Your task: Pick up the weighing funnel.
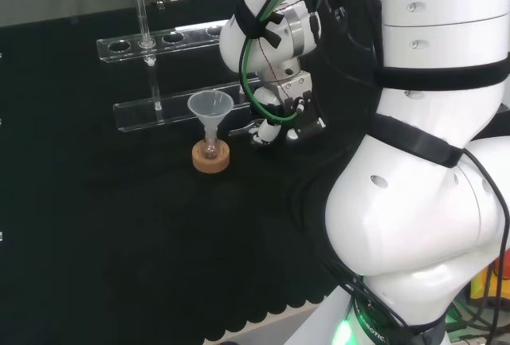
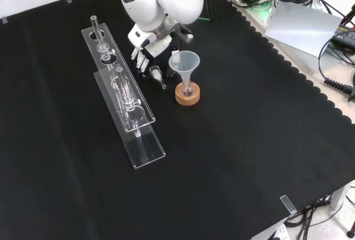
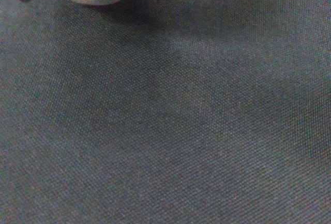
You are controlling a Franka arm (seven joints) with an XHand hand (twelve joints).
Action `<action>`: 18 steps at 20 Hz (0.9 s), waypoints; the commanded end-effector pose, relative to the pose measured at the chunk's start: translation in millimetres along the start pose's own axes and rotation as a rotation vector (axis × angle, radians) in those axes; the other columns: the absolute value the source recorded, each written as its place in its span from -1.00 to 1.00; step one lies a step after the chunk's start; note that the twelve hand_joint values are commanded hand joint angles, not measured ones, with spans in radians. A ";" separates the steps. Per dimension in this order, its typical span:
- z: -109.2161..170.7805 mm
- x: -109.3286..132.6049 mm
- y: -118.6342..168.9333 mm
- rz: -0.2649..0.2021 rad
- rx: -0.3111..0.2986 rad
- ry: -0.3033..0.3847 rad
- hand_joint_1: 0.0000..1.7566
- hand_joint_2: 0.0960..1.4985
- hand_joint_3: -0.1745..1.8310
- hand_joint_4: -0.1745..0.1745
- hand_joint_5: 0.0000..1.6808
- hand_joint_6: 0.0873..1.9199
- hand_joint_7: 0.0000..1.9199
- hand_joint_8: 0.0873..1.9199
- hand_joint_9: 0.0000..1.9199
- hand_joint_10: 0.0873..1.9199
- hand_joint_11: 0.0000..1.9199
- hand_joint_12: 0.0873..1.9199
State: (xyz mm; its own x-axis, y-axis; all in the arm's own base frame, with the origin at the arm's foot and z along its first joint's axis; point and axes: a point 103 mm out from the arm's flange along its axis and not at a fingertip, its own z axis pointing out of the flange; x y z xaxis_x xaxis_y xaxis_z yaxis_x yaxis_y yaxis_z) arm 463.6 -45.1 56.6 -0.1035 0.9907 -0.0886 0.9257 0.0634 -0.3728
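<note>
Black cloth point(image 2: 238, 157) covers the bench, with a scalloped edge along front view's right. Past it, a pale surface with cables point(image 2: 335, 79) and a grey sheet point(image 2: 302, 26). Hand point(image 2: 142, 53) low over cloth, fingers hanging fairly straight, nothing in them. Weighing funnel point(image 2: 157, 74) lies on cloth just beside the fingertips, between hand and funnel point(image 2: 184, 62) on its cork ring point(image 2: 187, 96). One clear two-tier rack at front view's left. Wrist view: cloth weave close up

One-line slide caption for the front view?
The hand hangs beside the weighing funnel lying on the cloth, next to the funnel and cork ring.
</note>
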 end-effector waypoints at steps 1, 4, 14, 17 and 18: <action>-0.6 -0.4 0.4 -0.003 0.003 -0.001 0.01 -0.12 -0.23 -0.22 -0.26 -0.28 -0.43 -0.27 -0.17 -0.48 -0.49 0.29; -1.2 -1.9 0.8 0.001 -0.003 -0.009 0.01 -0.08 -0.23 -0.14 -0.10 -0.21 -0.43 -0.27 -0.17 -0.48 -0.49 0.28; -5.4 -5.2 -1.7 0.023 -0.013 -0.038 0.17 0.07 -0.28 1.00 0.18 0.12 -0.40 -0.30 -0.11 -0.53 -0.41 0.23; -6.6 -6.2 -2.3 0.023 -0.007 -0.039 0.17 0.05 -0.25 0.96 0.18 0.13 -0.40 -0.30 -0.11 -0.53 -0.41 0.22; -7.6 -7.3 -3.2 0.027 -0.009 -0.037 0.17 0.05 -0.25 0.96 0.18 0.13 -0.40 -0.30 -0.11 -0.53 -0.41 0.22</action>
State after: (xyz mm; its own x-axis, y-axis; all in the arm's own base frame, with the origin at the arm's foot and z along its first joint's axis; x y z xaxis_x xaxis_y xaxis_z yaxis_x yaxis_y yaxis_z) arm 464.4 -50.0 62.5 -0.0952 0.9863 -0.1350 0.9311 0.0403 -0.3624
